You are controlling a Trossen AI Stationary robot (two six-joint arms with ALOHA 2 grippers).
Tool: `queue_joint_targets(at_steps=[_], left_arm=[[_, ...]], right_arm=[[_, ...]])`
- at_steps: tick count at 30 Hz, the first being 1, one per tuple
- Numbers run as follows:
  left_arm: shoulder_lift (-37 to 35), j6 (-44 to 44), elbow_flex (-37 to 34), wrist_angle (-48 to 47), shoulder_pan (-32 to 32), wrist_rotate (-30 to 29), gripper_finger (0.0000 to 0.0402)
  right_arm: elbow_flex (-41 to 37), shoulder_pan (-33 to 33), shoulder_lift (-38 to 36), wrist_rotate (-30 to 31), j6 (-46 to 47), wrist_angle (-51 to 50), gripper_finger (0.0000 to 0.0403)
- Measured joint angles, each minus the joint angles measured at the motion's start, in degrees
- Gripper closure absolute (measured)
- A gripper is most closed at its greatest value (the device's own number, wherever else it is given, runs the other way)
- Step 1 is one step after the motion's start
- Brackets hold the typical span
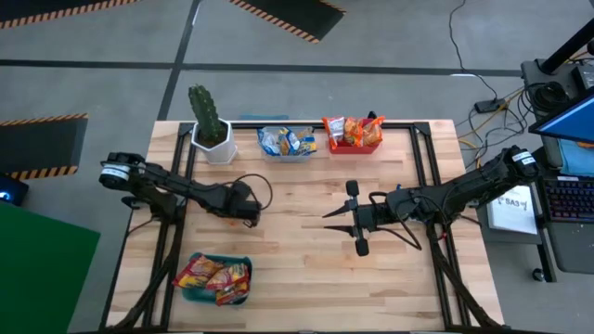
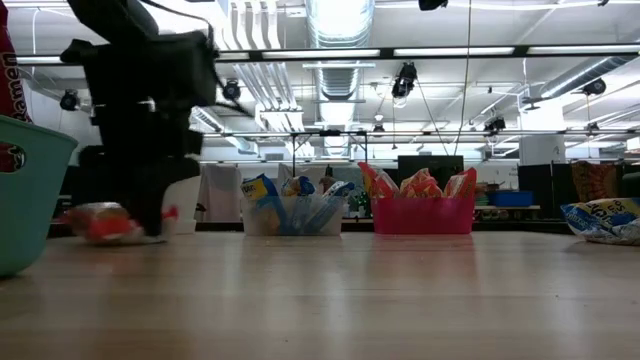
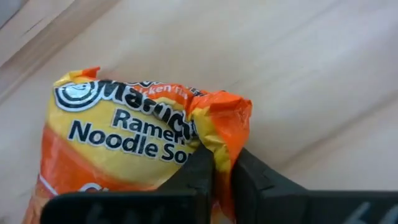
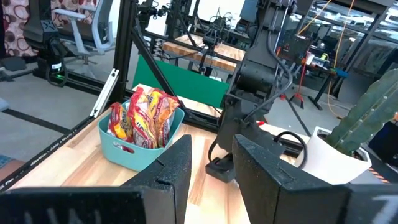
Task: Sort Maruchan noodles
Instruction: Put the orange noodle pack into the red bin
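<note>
Pinching orange-yellow noodle packet (image 3: 134,146) at crinkled end: left hand (image 1: 249,206), left of centre in high view, fingers clamped on it, packet low over bench (image 1: 306,278). Red bin (image 1: 353,139) at upper centre judged destination; right hand (image 1: 355,217) idle mid-frame, fingers apart.

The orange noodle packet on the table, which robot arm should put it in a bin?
Probably the right, once the left brings it over. The left gripper is already shut on the orange noodle packet down on the table. The right gripper is open mid-table, holding nothing.
</note>
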Motion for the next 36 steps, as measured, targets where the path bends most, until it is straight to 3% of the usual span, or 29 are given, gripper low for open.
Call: queue_joint_targets(at_steps=[4, 9, 12, 15, 17, 22, 27, 36], left_arm=[[0.0, 7.8, 1.6, 9.3, -0.4, 0.1, 0.039], [0.0, 23.8, 3.4, 30.0, -2.6, 1.0, 0.0392], [0.0, 33.0, 4.7, 40.5, -3.8, 5.0, 0.0395], [0.0, 41.6, 5.9, 46.3, -4.5, 13.3, 0.0395], [0.0, 45.2, 6.5, 48.5, -5.2, 16.2, 0.0395], [0.0, 47.7, 7.8, 48.8, -5.4, 16.9, 0.0396], [0.0, 49.8, 7.9, 48.8, -5.4, 16.7, 0.0397], [0.0, 54.0, 7.9, 48.9, -5.4, 18.1, 0.0397]], right_arm=[[0.0, 0.0, 0.0, 0.0, 0.0, -0.4, 0.0296], [0.0, 0.0, 0.0, 0.0, 0.4, -1.3, 0.0296], [0.0, 0.0, 0.0, 0.0, 0.5, -2.4, 0.0296], [0.0, 0.0, 0.0, 0.0, 1.6, -4.6, 0.0296], [0.0, 0.0, 0.0, 0.0, 3.3, -5.8, 0.0296], [0.0, 0.0, 0.0, 0.7, 5.6, -8.7, 0.0285], [0.0, 0.0, 0.0, 5.8, 9.1, -12.6, 0.0246], [0.1, -0.1, 3.2, 5.9, 13.7, -14.6, 0.0173]])
